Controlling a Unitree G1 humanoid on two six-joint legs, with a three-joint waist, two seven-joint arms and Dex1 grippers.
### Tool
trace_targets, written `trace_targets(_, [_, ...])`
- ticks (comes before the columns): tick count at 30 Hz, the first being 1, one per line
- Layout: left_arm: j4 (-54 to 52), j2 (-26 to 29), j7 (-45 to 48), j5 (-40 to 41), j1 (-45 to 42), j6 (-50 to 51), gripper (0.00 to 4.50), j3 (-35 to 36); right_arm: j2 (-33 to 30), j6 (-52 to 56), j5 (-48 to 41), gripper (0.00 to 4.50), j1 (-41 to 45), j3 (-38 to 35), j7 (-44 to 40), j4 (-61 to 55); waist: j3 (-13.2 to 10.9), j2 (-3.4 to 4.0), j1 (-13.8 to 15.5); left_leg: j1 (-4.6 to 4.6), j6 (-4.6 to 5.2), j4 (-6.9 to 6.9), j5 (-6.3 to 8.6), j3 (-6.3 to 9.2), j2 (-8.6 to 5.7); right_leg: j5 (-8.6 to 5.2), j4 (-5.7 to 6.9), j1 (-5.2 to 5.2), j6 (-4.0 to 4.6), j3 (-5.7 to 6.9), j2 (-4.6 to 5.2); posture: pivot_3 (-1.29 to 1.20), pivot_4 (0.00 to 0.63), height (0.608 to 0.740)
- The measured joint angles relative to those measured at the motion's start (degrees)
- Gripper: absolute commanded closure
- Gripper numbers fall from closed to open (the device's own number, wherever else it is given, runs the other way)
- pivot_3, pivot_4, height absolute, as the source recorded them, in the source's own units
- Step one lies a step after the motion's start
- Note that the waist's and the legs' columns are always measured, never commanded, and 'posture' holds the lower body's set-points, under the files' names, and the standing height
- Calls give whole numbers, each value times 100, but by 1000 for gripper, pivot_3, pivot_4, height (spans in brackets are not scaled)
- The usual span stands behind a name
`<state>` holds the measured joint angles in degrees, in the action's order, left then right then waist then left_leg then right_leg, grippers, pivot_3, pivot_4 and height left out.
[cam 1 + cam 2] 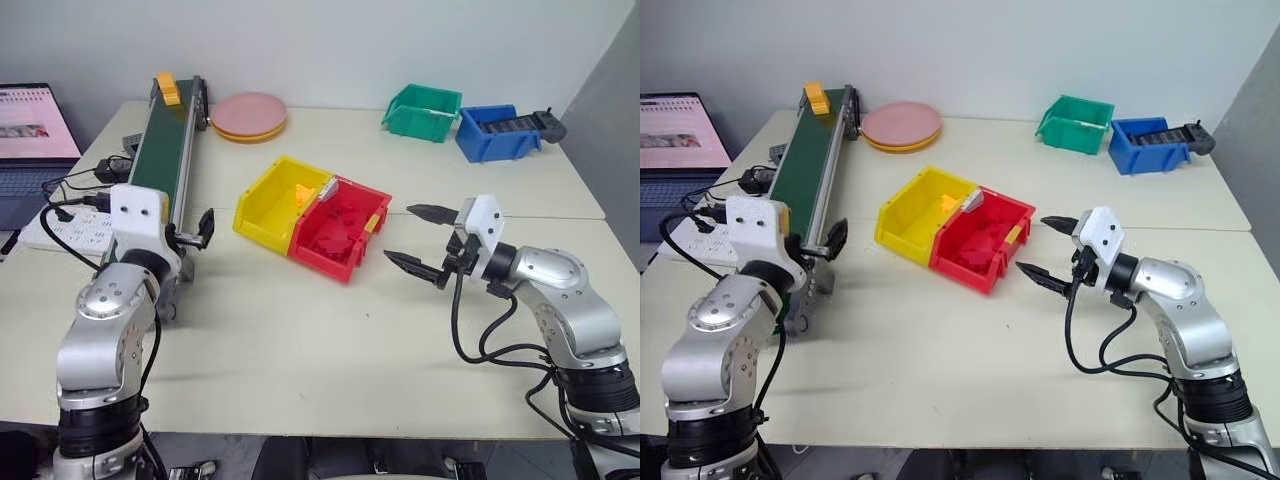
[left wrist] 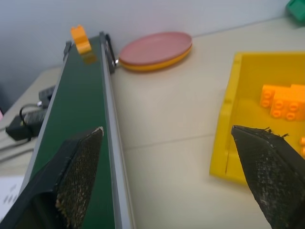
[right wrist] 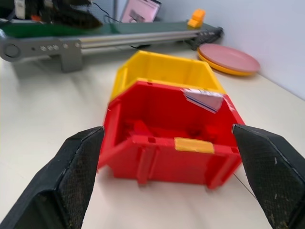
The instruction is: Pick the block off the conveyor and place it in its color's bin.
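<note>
Block at conveyor's far end; both pincers wide, empty.

I see a pale table carrying the conveyor at upper left, stacked plates beside its far end, yellow bin touching a red bin mid-frame, and green bin and blue bin upper right.

Laptop, pink plates, red, green, blue bins.
</note>
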<state>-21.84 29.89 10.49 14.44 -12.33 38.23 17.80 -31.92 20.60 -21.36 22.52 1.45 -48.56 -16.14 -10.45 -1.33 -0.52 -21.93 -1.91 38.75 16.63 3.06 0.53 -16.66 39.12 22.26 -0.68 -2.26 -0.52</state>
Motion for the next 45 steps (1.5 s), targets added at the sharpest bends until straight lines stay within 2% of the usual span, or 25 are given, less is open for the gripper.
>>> trace_targets(8, [-289,-150,-260,27,145,174,13,349,78,-113,-15,0,644,244,-322,182,0,0,7,-1,0,0,0,-1,2,0,-4,1,0,1,0,0,150,740])
trace_targets(19, [-812,-134,2,376,655,302,13,968,141,144,-147,0,797,321,-509,522,0,0,18,-1,0,-1,0,-1,3,1,-2,1,1,0,0,0,150,740])
trace_targets(24, [-868,-129,-4,457,802,374,13,1005,72,413,-351,0,864,320,-635,462,0,0,18,-1,0,-1,0,0,2,0,-3,0,1,3,0,0,150,740])
trace_targets(38, [-770,-57,-86,470,612,536,13,1067,-84,1007,-526,0,1015,485,-776,74,0,0,20,-1,0,-1,0,0,2,0,-4,1,1,2,0,0,150,740])
trace_targets(41, [-647,149,-86,374,532,535,13,1037,-24,1006,-526,0,1075,491,-765,60,0,0,18,0,0,-2,0,1,3,0,-2,1,1,3,-1,0,150,740])
trace_targets(45, [-296,122,-147,340,186,563,13,955,-22,1130,-522,0,1190,536,-756,51,0,0,26,-1,0,-1,0,1,2,0,-4,1,0,3,0,0,150,740])
